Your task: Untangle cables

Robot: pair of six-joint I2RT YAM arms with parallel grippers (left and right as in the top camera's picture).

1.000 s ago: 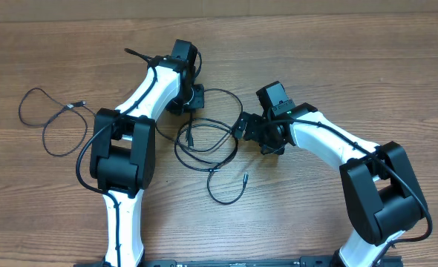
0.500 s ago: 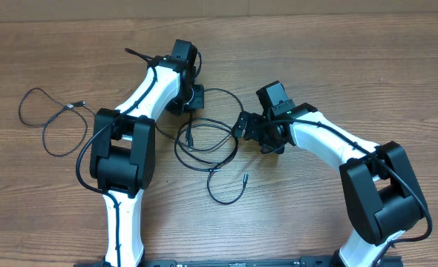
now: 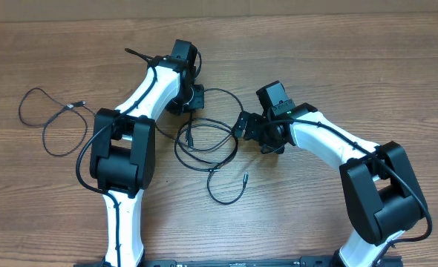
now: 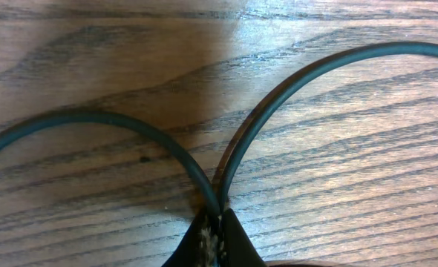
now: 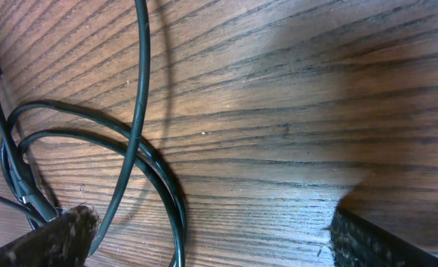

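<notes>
Several thin black cables [image 3: 211, 170] lie in overlapping loops on the wooden table between my two arms. My left gripper [image 3: 194, 97] sits at the upper left edge of the tangle. In the left wrist view it [image 4: 219, 225] is shut on a cable [image 4: 173, 148], pinching two strands where they meet. My right gripper [image 3: 253, 130] rests at the tangle's right side. In the right wrist view it [image 5: 211, 239] stands wide open and low over the wood, with cable loops [image 5: 173, 199] lying between its fingers close to the left finger [image 5: 56, 241].
Another black cable [image 3: 71, 107] with a small plug lies apart at the far left of the table. A lower loop [image 3: 236, 198] of the tangle reaches toward the front edge. Thicker black wires run along both arms.
</notes>
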